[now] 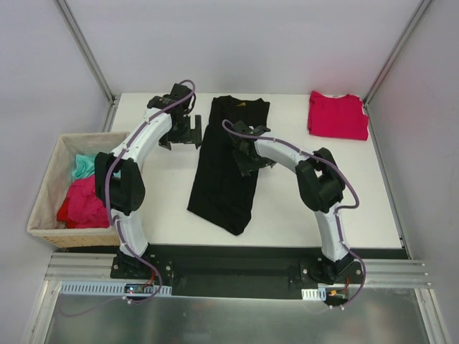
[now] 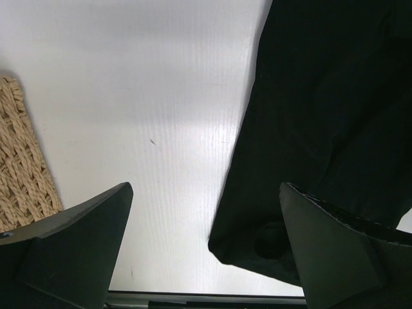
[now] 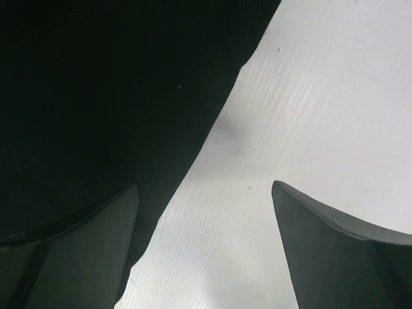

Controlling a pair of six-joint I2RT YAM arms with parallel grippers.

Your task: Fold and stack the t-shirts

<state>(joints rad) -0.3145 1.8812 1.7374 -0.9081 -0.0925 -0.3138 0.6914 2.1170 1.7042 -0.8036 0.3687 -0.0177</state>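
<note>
Narrow-folded black shirt (image 1: 228, 172) lies on the tabletop (image 1: 323, 201), left tool (image 1: 183, 135) beside one long edge and right tool (image 1: 246, 154) over the other, both with jaws apart and empty, red shirt (image 1: 338, 115) folded at the far right corner; pinching only one layer may undo the fold.

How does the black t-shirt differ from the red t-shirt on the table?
The black t-shirt forms a long narrow strip; the red t-shirt is a compact, squarish fold. The black t-shirt lies mid-table, the red t-shirt at the far right corner. Both rest flat on the table.
</note>
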